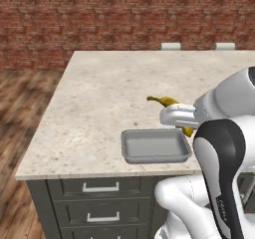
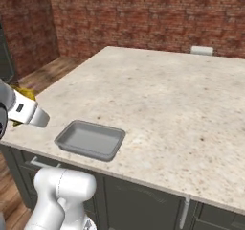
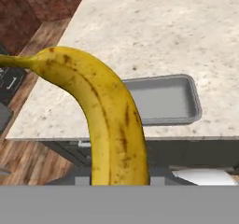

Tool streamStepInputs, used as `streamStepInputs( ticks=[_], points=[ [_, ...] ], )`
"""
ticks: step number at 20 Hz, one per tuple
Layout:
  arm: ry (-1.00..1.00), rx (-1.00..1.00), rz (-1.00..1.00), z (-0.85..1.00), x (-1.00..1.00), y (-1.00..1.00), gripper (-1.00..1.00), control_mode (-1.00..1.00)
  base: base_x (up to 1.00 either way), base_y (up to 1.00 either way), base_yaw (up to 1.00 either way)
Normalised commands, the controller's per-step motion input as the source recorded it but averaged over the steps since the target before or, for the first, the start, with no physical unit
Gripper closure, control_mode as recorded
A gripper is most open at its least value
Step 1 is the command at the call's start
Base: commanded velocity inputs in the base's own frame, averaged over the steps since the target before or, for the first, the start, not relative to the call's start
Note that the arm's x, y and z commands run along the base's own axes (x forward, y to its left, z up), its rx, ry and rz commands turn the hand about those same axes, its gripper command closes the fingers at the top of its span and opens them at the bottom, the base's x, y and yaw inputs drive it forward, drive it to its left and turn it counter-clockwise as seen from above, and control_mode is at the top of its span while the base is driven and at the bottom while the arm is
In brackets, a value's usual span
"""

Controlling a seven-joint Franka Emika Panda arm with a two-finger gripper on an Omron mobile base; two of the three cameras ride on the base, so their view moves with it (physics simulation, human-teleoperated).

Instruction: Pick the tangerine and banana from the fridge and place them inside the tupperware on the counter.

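Clamped at its thick middle in the closed two-finger gripper (image 1: 185, 128) in front of the counter, not yet over the shallow grey rectangular tupperware, curved yellow brown-speckled banana (image 3: 109, 113): light, soft-skinned, bruisable, likely to pivot; grip gently mid-body.

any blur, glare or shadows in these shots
Hand view: banana looms close, soft-edged but with its spots readable. Left base view: flat even light and a faint shadow inside the tupperware. Right base view: no glare on the counter.

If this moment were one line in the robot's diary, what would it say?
holding: banana | gripper: shut on it | tupperware: empty, on counter
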Motion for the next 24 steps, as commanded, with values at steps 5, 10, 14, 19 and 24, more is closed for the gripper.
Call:
streamStepInputs(
  ticks=[5, 10, 14, 19, 24],
  points=[
    [0.08, 0.05, 0.63, -0.28, 0.22, -0.45, 1.00, -1.00, 0.00, 0.00, 0.00],
    [0.02, -0.07, 0.63, -0.39, 0.02, -0.31, 1.00, -1.00, 0.00, 0.00, 0.00],
    [0.03, -0.09, 0.59, -0.43, 0.11, -0.29, 1.00, -1.00, 0.00, 0.00, 0.00],
    [-0.02, -0.01, 0.35, -0.41, 0.16, -0.37, 1.00, -1.00, 0.00, 0.00, 0.00],
    [-0.04, -0.22, 0.00, -0.47, 0.30, -0.22, 1.00, -1.00, 0.00, 0.00, 0.00]
  ],
)
